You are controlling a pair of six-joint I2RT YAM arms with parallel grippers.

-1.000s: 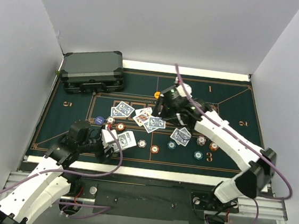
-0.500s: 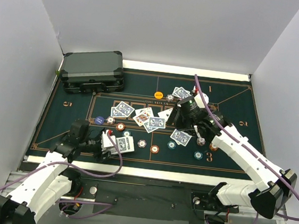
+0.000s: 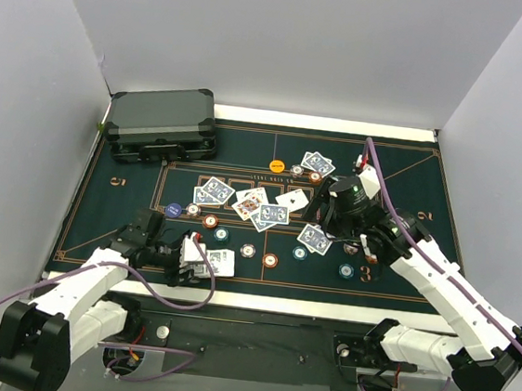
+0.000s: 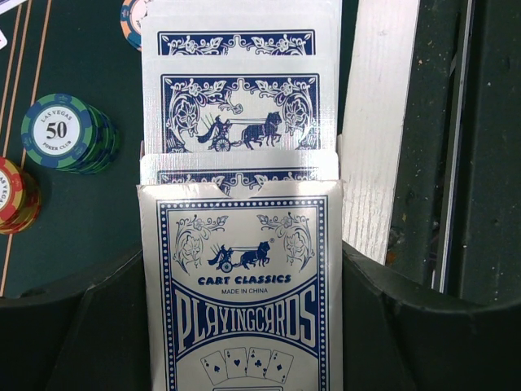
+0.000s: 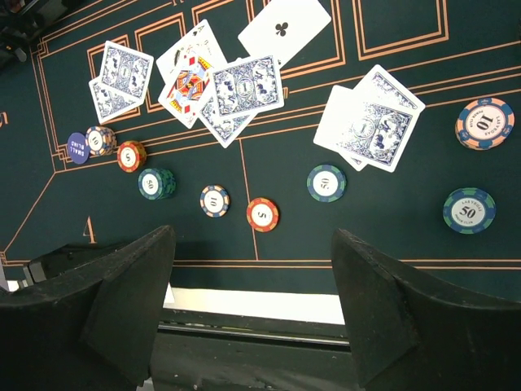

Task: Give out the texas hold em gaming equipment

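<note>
With the left jaws clenched on the pack at the counter's near-left edge and the right jaws released above dealt cards and chips, I'd hold the pack level and draw single cards slowly.

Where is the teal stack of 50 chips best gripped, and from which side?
Grip the teal stack across its round rim, low on opposite sides, coming straight down from above. It stands upright as a short cylinder, with bare felt between it and the red stack and the 10 chip, so an open pincer should probably fit around it.
</note>
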